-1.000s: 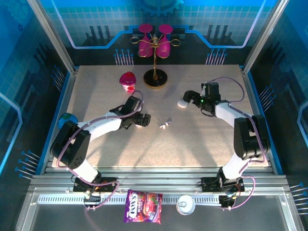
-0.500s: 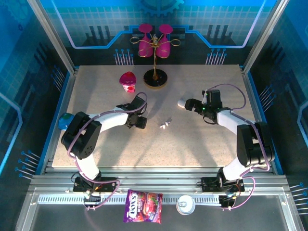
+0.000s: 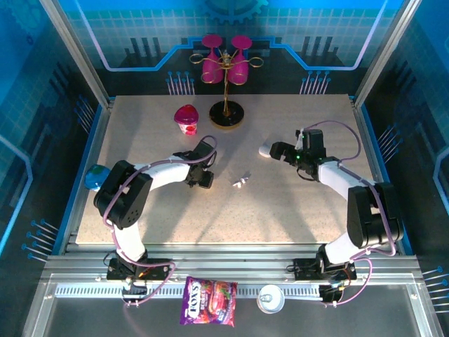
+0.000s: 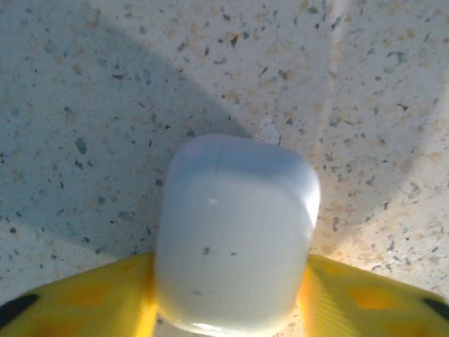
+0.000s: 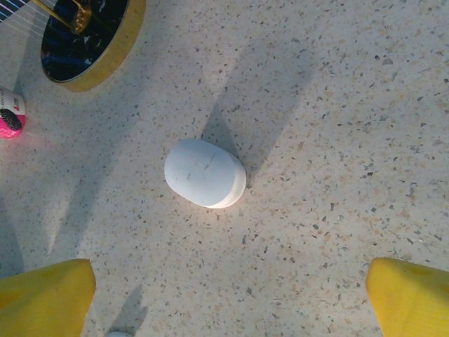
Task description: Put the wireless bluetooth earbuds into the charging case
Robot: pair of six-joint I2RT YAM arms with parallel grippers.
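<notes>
A white pebble-like charging case (image 4: 235,232) sits wedged between my left gripper's yellow fingers (image 4: 77,302), resting on the speckled table. In the top view my left gripper (image 3: 203,177) is low over the table's middle left and covers that case. Tiny white earbuds (image 3: 240,181) lie in a small cluster just right of it. A second white case (image 3: 265,149) (image 5: 205,173) lies closed on the table. My right gripper (image 3: 278,151) (image 5: 228,309) stands open just right of this case, apart from it, with nothing between its fingers.
A black-and-gold stand base (image 3: 226,114) (image 5: 84,38) carrying pink glasses stands at the back centre, with a pink cup (image 3: 186,118) to its left. A candy bag (image 3: 208,302) and a round lid (image 3: 270,299) lie on the front rail. A blue object (image 3: 92,175) sits at the left edge.
The left arm has lowered its gripper onto the case. The right gripper has moved a little toward the front; its case has stayed put.
</notes>
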